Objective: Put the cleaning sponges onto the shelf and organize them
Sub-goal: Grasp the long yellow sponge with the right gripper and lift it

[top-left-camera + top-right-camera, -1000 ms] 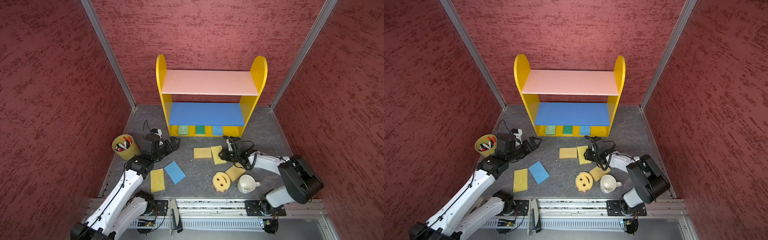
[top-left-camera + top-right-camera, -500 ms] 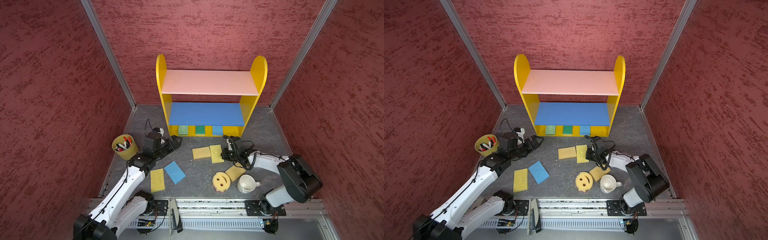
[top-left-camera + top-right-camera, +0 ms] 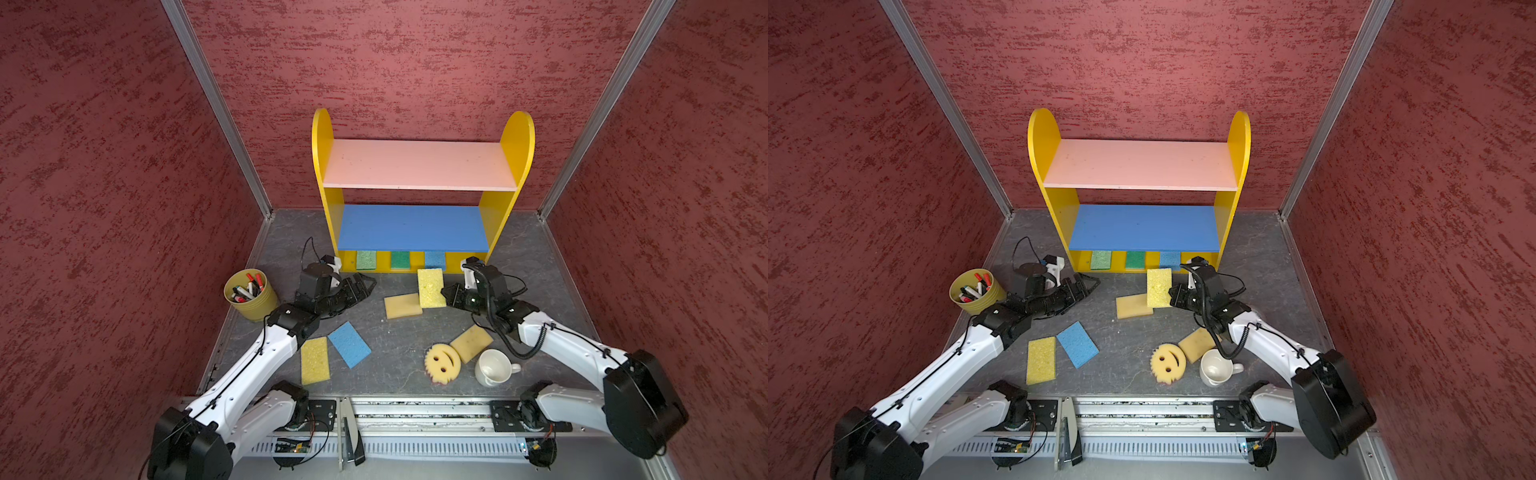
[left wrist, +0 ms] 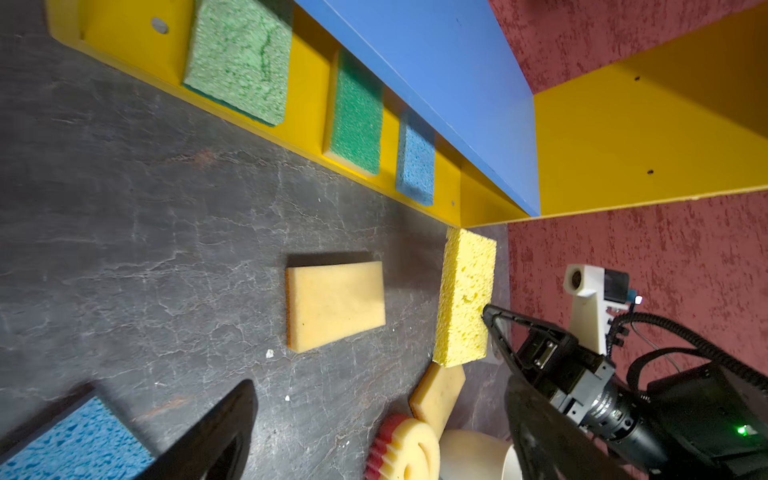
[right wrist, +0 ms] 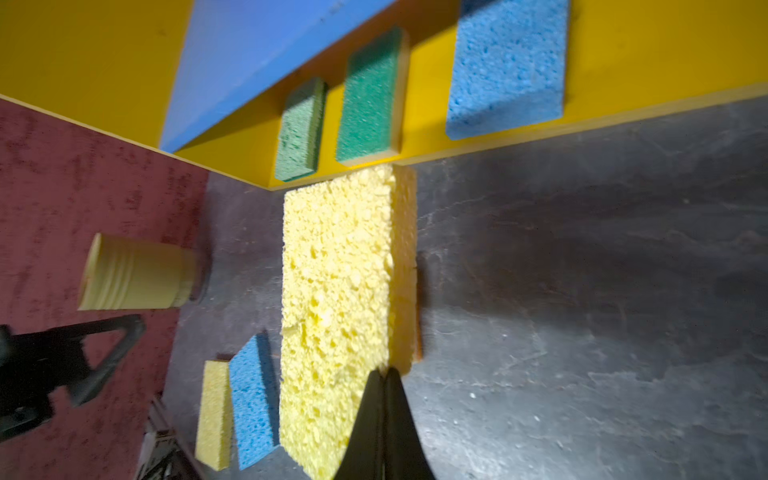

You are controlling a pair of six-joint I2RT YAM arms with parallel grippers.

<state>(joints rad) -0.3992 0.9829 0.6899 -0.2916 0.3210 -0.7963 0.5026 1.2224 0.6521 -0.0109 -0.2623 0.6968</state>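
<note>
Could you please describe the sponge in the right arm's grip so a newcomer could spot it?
From the yellow-sided shelf at the back wall, drop to the floor before its base, right of centre. There the right end effector pinches a porous yellow sponge. Unlike the smooth tan sponge beside it, it is coarse-pored and lifted, not lying flat.

White arm links [image 3: 249, 365], black joints [image 3: 642, 405], black hands [image 3: 368, 289], coiled black cable [image 4: 681, 328], white camera mounts [image 4: 586, 307]
</note>
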